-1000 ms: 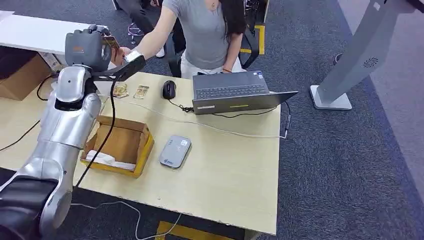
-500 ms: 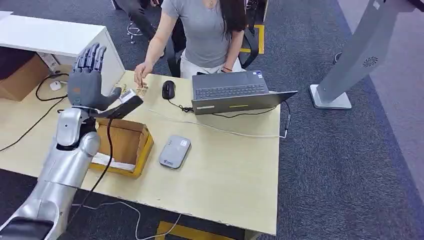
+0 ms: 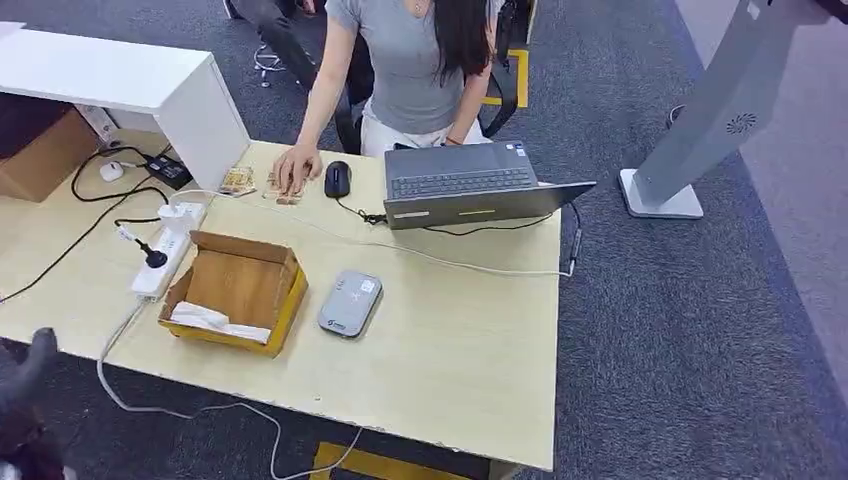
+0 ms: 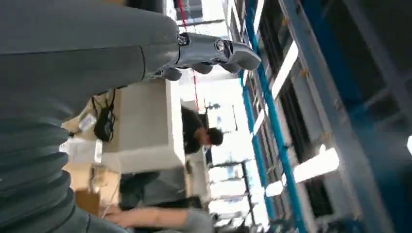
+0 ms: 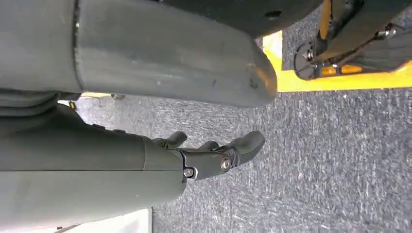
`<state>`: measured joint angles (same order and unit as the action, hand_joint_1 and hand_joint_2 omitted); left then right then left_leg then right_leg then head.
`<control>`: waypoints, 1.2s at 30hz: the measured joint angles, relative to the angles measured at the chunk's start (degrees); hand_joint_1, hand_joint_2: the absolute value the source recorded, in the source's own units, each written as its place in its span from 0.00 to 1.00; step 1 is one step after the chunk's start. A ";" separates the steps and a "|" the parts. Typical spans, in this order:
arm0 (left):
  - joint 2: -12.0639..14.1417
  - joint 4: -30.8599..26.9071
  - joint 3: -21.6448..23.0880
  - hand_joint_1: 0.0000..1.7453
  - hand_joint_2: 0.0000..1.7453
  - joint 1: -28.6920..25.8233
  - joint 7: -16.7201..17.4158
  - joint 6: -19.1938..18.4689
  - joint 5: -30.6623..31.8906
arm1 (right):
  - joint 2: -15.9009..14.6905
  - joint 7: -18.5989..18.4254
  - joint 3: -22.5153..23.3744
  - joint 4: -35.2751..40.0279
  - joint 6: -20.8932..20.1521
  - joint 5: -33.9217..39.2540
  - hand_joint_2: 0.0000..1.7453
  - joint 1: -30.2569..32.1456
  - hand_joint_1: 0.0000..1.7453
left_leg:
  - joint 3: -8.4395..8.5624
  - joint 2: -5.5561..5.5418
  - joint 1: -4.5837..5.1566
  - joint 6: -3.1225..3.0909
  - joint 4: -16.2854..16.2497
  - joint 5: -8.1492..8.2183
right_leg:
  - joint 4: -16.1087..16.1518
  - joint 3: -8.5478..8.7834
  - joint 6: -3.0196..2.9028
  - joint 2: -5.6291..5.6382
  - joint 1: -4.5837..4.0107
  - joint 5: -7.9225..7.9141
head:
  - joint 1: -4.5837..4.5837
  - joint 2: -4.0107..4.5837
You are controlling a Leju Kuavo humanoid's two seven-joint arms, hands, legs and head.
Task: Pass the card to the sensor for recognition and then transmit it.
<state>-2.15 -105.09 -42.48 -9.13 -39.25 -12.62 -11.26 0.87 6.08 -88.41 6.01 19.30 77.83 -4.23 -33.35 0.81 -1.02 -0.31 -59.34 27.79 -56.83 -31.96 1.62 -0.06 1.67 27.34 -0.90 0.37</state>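
Observation:
Two cards lie at the table's far edge: one point(image 3: 238, 180) lies free, the other point(image 3: 283, 186) is partly under a person's hand point(image 3: 297, 168). The grey card sensor point(image 3: 350, 302) sits mid-table, to the right of the open cardboard box point(image 3: 236, 290). My left hand point(image 3: 30, 368) is low at the table's near left corner; in the left wrist view the left hand point(image 4: 209, 51) has its fingers stretched out and holds nothing. My right hand point(image 5: 214, 156) hangs over the grey carpet, fingers apart and empty.
A laptop point(image 3: 470, 185) and a mouse point(image 3: 338, 178) stand at the far side, with cables running across the table point(image 3: 450, 340). A white power strip point(image 3: 165, 250) lies left of the box. A white cabinet point(image 3: 120, 80) stands at the far left.
My left arm has dropped from the raised position near the person to the near left corner, without the card it held. The person's hand has come down onto the cards on the table.

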 joint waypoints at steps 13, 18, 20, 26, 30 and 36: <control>-10.31 18.82 -33.88 0.00 1.00 8.40 -0.46 -3.75 -8.63 | 0.02 0.35 0.02 0.07 0.72 0.00 0.00 0.06 0.00 | 0.11 -0.34 0.01 0.00 -0.04 -0.04 | 0.01 0.15 0.01 -0.30 0.01 0.00 | 0.00 0.00; -10.95 20.04 -35.51 0.00 1.00 8.92 -0.42 -3.75 -8.63 | 0.02 0.37 0.00 0.07 0.72 0.00 0.00 0.00 0.00 | 0.12 -0.36 0.00 0.00 -0.04 -0.04 | 0.01 0.17 0.01 -0.31 0.00 0.00 | 0.00 0.00; -11.08 20.41 -35.81 0.00 1.00 9.10 -0.05 -3.58 -8.82 | 0.02 0.35 0.02 0.07 0.74 0.00 0.00 -0.03 0.00 | 0.13 -0.37 0.00 0.00 -0.04 -0.04 | 0.00 0.18 0.01 -0.31 0.00 0.00 | -0.02 0.00; -11.51 34.40 -39.42 0.00 1.00 10.12 11.63 -1.06 -18.86 | 0.00 -1.05 -0.11 0.07 0.06 -1.79 0.00 -0.23 0.00 | 0.19 -0.37 0.08 0.00 -0.03 -0.03 | 0.01 0.24 0.02 -0.31 0.06 0.01 | -0.04 0.00; -11.78 51.75 -41.01 0.00 0.00 10.16 10.56 2.40 -17.30 | -0.18 -2.47 -0.13 0.07 -1.09 -3.80 1.00 -0.66 0.00 | 0.18 -0.38 0.17 -0.05 -0.04 -0.05 | 0.06 0.22 0.04 -0.33 0.15 0.01 | 0.00 0.00; -9.94 75.29 -40.71 0.00 1.00 11.71 16.81 16.17 -10.48 | -0.44 -3.43 -0.13 0.07 -3.67 -6.08 1.00 -0.87 0.00 | 0.18 -0.44 0.27 -0.18 -0.05 -0.11 | 0.08 0.25 0.14 -0.36 0.23 -0.05 | -0.04 0.00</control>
<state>-12.09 -29.80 -83.19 2.57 -22.44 3.55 -21.74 0.44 2.64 -88.54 6.08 15.63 71.76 -5.10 -33.17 0.37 -0.75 -0.48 -59.40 27.69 -56.74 -31.71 1.76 -0.43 1.90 27.28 -0.94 0.37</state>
